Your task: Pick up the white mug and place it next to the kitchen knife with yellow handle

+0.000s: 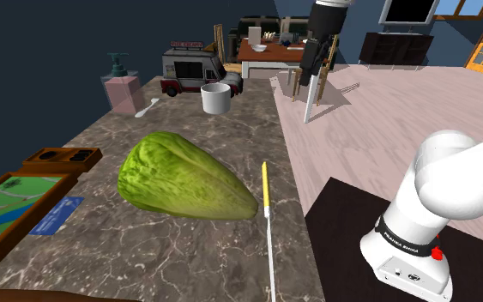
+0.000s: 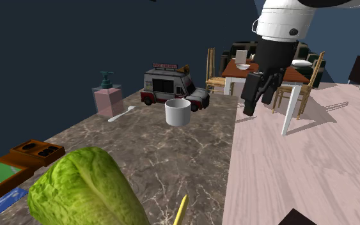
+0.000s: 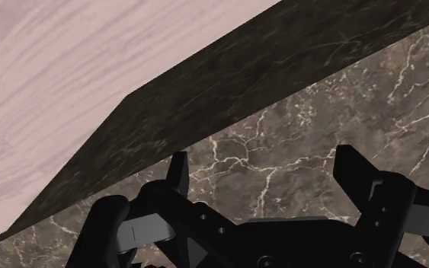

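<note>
The white mug (image 1: 216,98) (image 2: 178,112) stands upright at the far end of the marble counter (image 1: 188,240), just in front of a toy truck. The knife lies near the counter's right edge, yellow handle (image 1: 265,189) (image 2: 181,211) toward the mug and thin blade (image 1: 271,257) toward the stand. My black gripper (image 1: 316,64) (image 2: 259,96) (image 3: 266,175) hangs in the air, open, well to the right of the mug and above the counter's edge. Nothing is between its fingers (image 3: 178,173). Below them lie bare marble, the counter's dark side and pale floor.
A big green lettuce (image 1: 184,180) (image 2: 86,192) lies mid-counter, left of the knife. The toy truck (image 1: 192,69), a pink soap dispenser (image 1: 121,86) and a white spoon (image 1: 147,107) sit near the mug. A wooden tray (image 1: 59,157) and map board (image 1: 8,206) are at the left.
</note>
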Robot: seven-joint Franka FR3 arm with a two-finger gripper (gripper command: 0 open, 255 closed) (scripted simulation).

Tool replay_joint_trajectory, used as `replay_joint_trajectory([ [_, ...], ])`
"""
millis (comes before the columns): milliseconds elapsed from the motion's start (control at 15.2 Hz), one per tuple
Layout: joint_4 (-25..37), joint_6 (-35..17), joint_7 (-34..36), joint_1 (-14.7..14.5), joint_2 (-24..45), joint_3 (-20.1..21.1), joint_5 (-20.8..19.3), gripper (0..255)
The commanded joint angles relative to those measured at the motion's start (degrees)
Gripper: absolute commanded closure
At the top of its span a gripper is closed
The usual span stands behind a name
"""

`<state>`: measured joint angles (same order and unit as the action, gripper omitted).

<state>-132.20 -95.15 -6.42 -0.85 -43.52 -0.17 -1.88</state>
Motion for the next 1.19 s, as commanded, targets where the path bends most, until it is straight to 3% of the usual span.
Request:
replay_joint_trajectory([
  [0,0.0,0.0,0.0,0.0,0.0,0.0,0.0,0],
  [594,11.8,-7.4,2.2,-0.7,20.6,2.1,0.5,0],
  [1122,27.5,-9.0,4.2,-1.3,39.2,3.7,-0.3,0],
])
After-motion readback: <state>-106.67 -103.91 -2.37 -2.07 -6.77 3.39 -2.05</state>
